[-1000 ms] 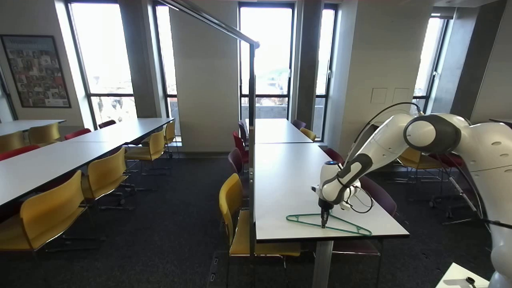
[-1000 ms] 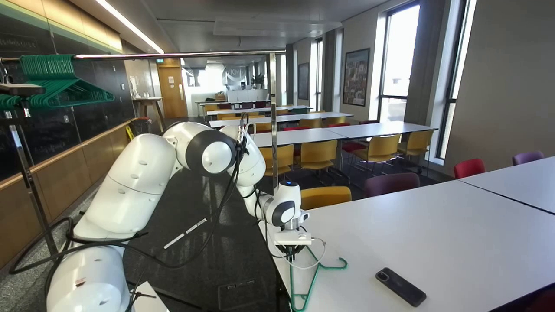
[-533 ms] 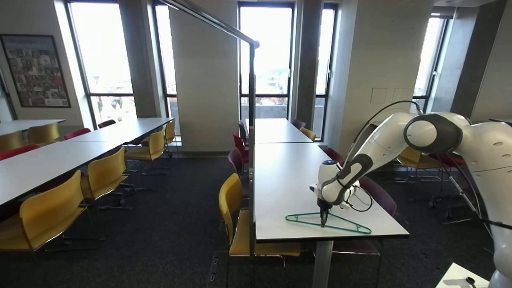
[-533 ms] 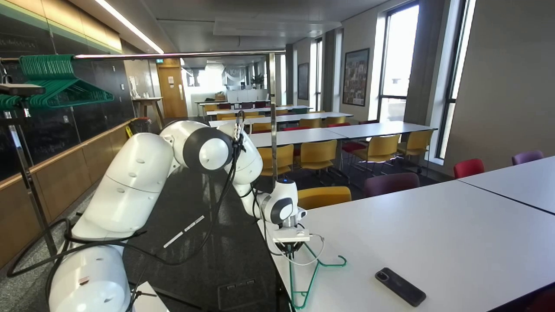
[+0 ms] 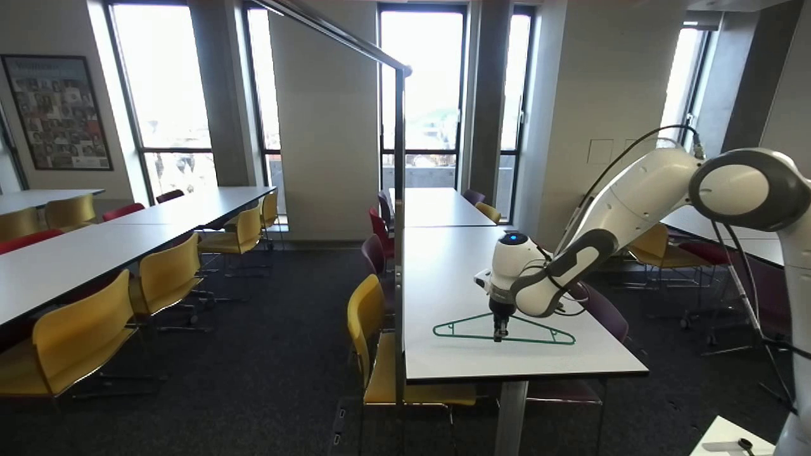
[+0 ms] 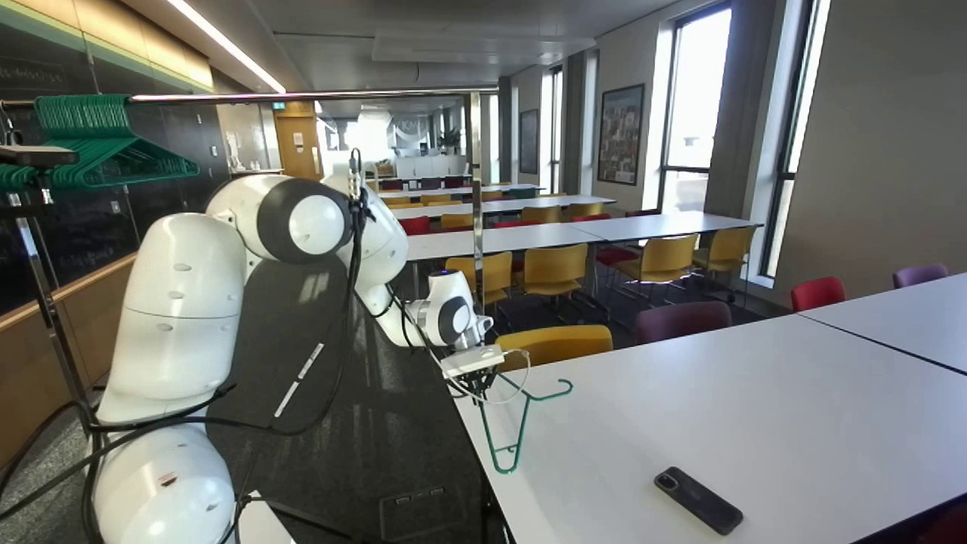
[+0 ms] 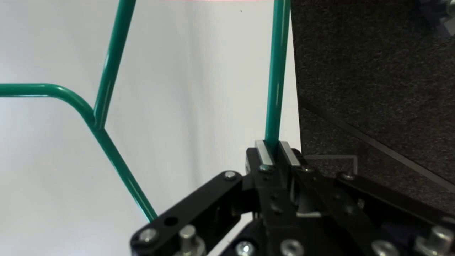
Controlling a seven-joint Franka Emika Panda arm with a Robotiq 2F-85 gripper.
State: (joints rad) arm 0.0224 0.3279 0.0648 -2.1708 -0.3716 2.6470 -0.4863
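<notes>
Clamping the fingers [image 7: 264,153] together on the straight bottom bar [image 7: 276,85] of the green hanger [image 7: 113,62], leaving only the bar's own thickness between them in the wrist view; pinching near the middle of that bar in both exterior views; holding the hanger over one end of the white surface [image 7: 195,71], just beside its edge as seen from the wrist, with the hook [image 6: 555,394] reaching toward the broader part of the surface; leaving unclear any gap between hanger and surface; keeping well apart from the dark phone [image 6: 699,499]. Compared with a second ago, gripping the same bar just as closely, yet carrying the hanger farther from the near edge of the surface in an exterior view, and closer in the picture to the rack post [image 5: 399,234]; bringing the bottom bar almost level across that picture instead of slanting down to the right; raising the arm [image 5: 640,196] higher in both exterior views; widening the stretch between phone and hanger in an exterior view, and showing the hanger's closest corner well above the bottom of that view rather than almost at it; leaving the phone in the same place, and likewise the hung hangers [image 6: 87,130] on the overhead rail [image 6: 302,95]
</notes>
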